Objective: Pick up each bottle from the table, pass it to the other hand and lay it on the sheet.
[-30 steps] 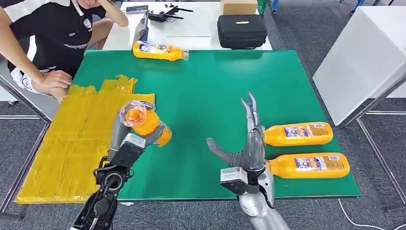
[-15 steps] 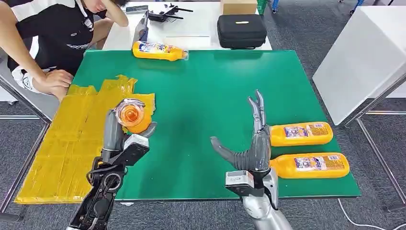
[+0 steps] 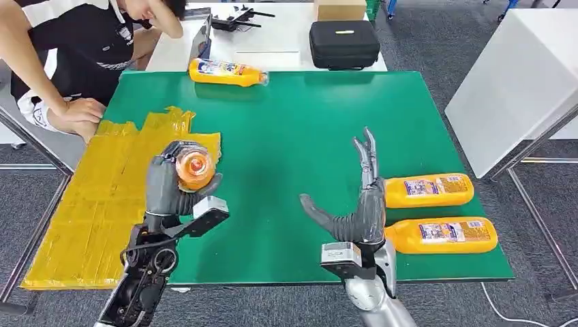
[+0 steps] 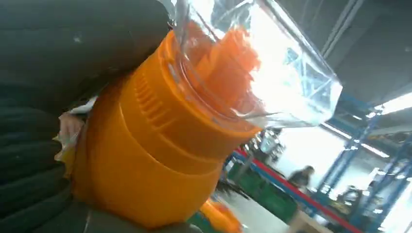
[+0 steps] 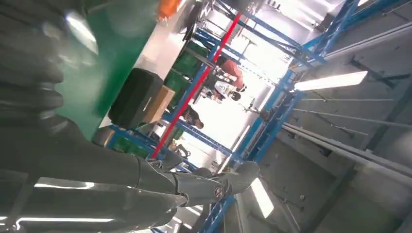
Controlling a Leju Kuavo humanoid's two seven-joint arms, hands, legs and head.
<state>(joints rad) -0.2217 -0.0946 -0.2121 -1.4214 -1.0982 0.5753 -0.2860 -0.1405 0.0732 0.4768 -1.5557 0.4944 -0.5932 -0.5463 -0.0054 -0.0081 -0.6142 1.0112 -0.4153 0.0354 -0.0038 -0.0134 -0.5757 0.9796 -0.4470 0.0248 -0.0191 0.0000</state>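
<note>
My left hand [image 3: 170, 185] grips an orange bottle [image 3: 194, 169] above the green table's left part, beside the yellow sheet [image 3: 102, 197]. The bottle's clear-capped end points up toward the camera, and up close the orange bottle [image 4: 160, 141] sits against my left hand [image 4: 58, 111]. My right hand [image 3: 358, 208] stands open over the table's right front, fingers pointing away, thumb out to the left. Two orange bottles lie just right of it, one [image 3: 428, 190] farther, one [image 3: 439, 235] nearer. Another orange bottle [image 3: 227, 71] lies at the table's far edge.
A person [image 3: 71, 61] sits at the far left corner, one hand near the sheet's far end. A black case [image 3: 344, 43] and a cardboard box [image 3: 340, 9] stand on the white table behind. A white table [image 3: 518, 75] is at the right.
My left hand has turned the bottle upright and drawn it left toward the sheet. My right hand has shifted slightly right and stayed open.
</note>
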